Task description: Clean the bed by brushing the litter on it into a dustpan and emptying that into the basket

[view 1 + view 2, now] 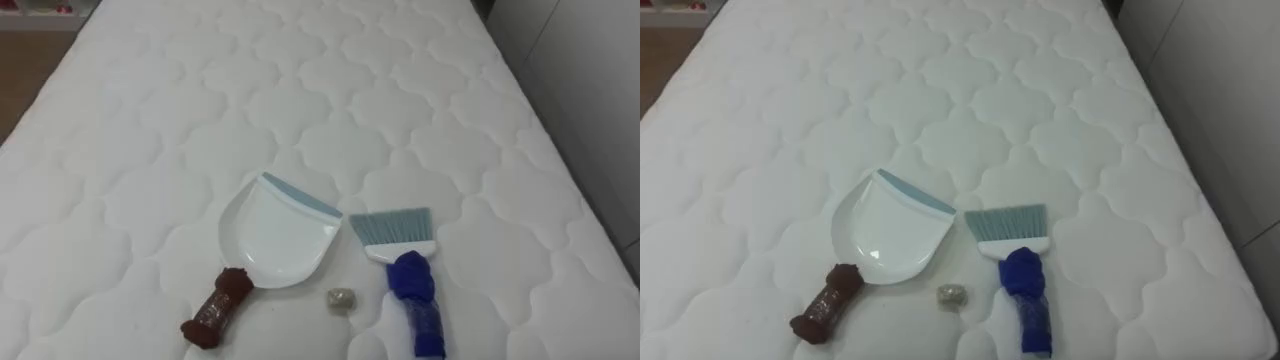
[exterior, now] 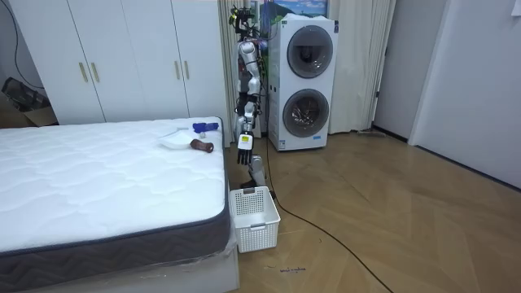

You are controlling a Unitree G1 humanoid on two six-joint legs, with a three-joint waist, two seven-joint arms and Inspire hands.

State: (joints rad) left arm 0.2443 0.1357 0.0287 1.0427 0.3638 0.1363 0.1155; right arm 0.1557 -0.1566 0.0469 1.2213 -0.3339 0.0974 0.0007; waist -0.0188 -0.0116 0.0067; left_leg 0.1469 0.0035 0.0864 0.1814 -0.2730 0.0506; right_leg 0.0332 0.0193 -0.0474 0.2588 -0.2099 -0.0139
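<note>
I log a home bedroom: quilted bed (image 2: 98,163), white wardrobes (image 2: 122,57), stacked washing machines (image 2: 306,81), wood floor (image 2: 391,212).

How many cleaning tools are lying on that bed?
2: a white dustpan with a brown handle on the left, and a blue-handled brush beside it on the right. None seems hidden.

White wardrobes (image 2: 122,65), stacked washing machines (image 2: 305,85), beige curtain (image 2: 358,65), wooden floor (image 2: 391,212).

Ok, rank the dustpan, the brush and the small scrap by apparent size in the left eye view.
1. Dustpan, handle included.
2. Brush, somewhat smaller.
3. Scrap, by far the smallest.
All three lie side by side on the mattress, so nearness barely skews this.
</note>
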